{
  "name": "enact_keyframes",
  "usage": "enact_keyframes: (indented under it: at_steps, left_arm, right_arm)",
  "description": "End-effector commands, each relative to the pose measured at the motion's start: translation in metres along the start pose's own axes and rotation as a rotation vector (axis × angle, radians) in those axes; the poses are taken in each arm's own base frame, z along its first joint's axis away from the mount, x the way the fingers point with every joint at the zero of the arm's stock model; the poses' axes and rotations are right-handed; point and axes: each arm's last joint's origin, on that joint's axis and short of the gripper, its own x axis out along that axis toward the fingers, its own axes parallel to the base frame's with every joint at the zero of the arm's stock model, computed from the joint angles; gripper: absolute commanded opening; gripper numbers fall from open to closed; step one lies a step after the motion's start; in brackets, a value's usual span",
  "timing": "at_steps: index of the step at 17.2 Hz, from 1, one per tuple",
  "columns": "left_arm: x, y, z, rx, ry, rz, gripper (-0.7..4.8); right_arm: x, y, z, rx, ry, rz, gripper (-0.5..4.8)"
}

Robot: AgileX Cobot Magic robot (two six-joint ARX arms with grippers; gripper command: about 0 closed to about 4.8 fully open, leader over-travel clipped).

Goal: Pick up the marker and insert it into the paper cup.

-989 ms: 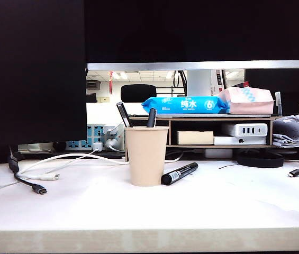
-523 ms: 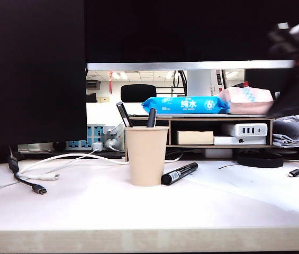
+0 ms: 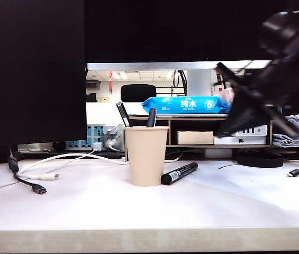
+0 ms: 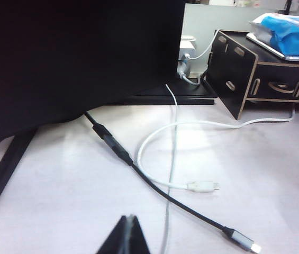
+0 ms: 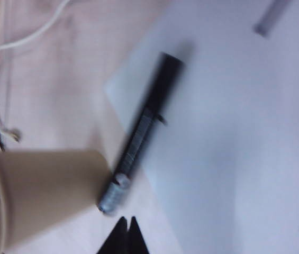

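Right gripper [image 5: 126, 228] above marker [image 5: 141, 135] beside paper cup [image 5: 43, 193], left gripper [image 4: 126, 233] apart; both jaws pressed together

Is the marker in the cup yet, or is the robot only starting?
Only starting. The marker lies on the table beside the paper cup, which holds two other pens. The right hand, shut and empty, is above the marker; the left hand is shut by the cables. Grabbing, lifting and dropping in all remain.
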Motion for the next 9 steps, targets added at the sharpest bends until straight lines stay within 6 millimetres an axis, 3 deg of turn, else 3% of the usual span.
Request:
enact_keyframes:
  at_steps: [1, 4, 9]
  left_arm:
    - [0.0, -0.004, 0.001, 0.007, -0.005, -0.03, -0.06]
    - [-0.001, -0.021, -0.001, 0.02, 0.007, -0.209, -0.06]
    - [-0.009, -0.046, -0.003, 0.039, 0.027, -0.488, -0.06]
  right_arm:
    - [0.008, 0.01, 0.006, -0.028, 0.005, 0.019, -0.06]
    - [0.026, 0.025, 0.009, -0.06, 0.036, 0.03, -0.06]
    - [0.039, 0.028, 0.019, -0.068, -0.012, -0.055, -0.06]
